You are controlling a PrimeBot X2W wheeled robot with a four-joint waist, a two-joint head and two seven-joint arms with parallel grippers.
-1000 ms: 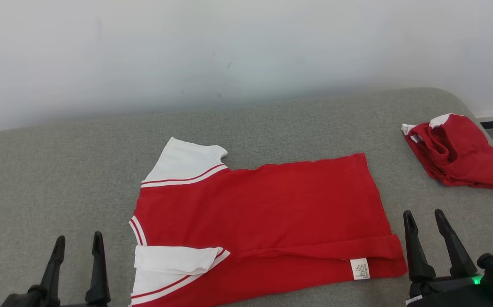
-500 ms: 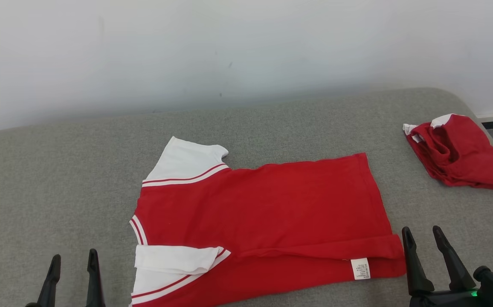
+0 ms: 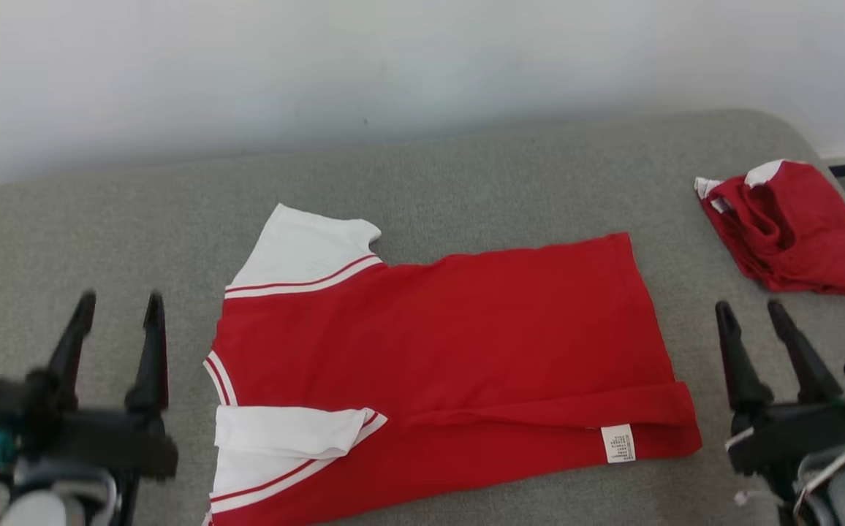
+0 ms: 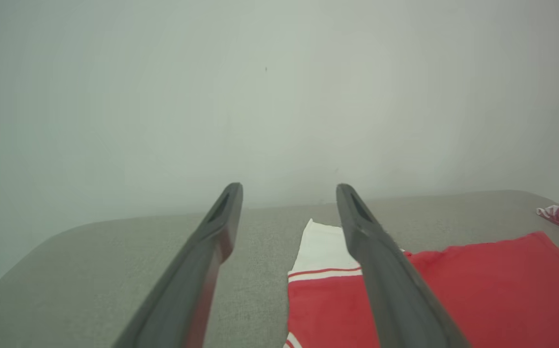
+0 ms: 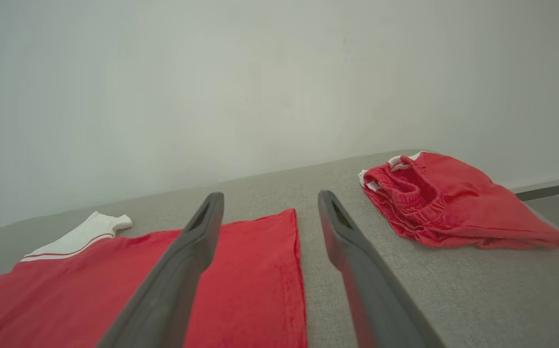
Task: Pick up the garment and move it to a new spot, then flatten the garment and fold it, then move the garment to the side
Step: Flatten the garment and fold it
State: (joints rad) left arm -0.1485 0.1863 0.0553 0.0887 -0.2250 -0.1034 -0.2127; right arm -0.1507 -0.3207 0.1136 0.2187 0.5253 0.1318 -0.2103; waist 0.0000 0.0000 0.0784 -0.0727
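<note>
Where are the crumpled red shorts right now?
The crumpled red shorts lie at the head view's far right on the grey cushion, beyond the right hand and apart from the spread red shirt.

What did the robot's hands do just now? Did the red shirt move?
The left gripper and right gripper reached forward beside the garment, open and empty. The head camera tilted too. The garment and the red bundle stayed put.

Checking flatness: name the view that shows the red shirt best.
Head view: the garment lies nearly whole, both white sleeves and the folded near edge visible. Left wrist view catches its far sleeve and shoulder; right wrist view, its hem end and far sleeve.
</note>
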